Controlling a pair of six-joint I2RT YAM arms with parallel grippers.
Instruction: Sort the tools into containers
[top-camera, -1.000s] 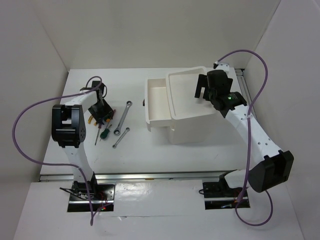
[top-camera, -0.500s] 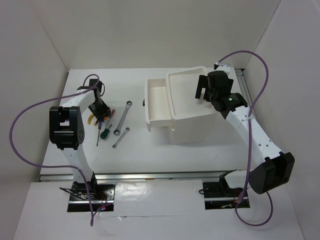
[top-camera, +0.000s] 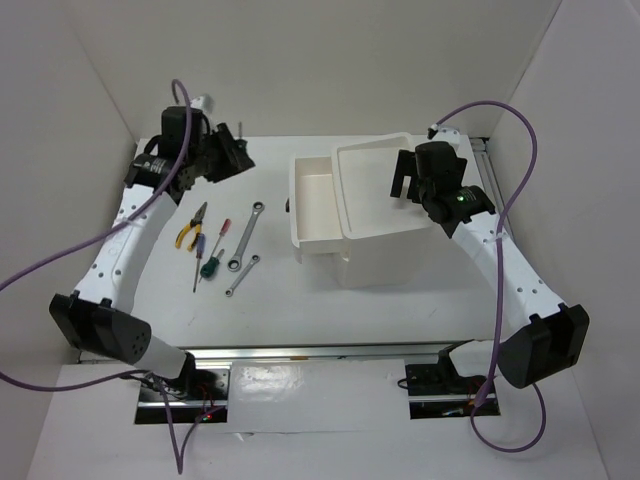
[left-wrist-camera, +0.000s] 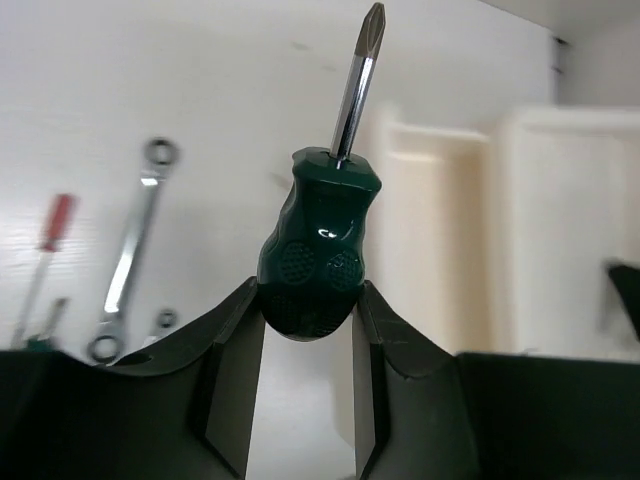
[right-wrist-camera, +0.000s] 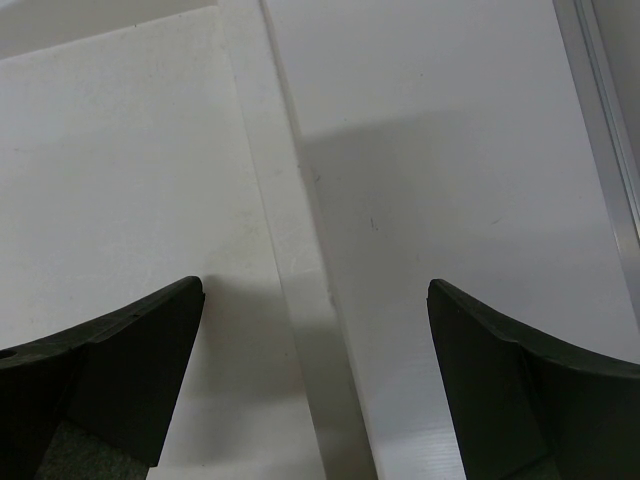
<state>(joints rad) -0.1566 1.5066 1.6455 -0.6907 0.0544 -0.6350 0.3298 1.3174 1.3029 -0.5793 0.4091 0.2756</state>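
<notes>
– Left gripper (left-wrist-camera: 308, 292): what's in it?
– It's clamped on the dark green handle of a stubby screwdriver (left-wrist-camera: 318, 250), with the tip pointing up in the wrist view. It hangs in the upper left of the overhead view, over the white table (top-camera: 300, 305), close to the back wall (top-camera: 300, 70).
– The other tools?
– Pliers (top-camera: 192, 224), a red screwdriver (top-camera: 221, 232), a long wrench (top-camera: 247, 235) and a short wrench (top-camera: 241, 274) lie left of centre.
– Room to move?
– White walls close three sides. A strip of table separates the tools from the box (top-camera: 365, 258), whose drawer (top-camera: 315, 205) is pulled out leftward.
– Right gripper (right-wrist-camera: 315, 290)?
– Fingers are spread wide and hold nothing, over the tray (top-camera: 380, 195) rim. The arm stretches up the right side.
</notes>
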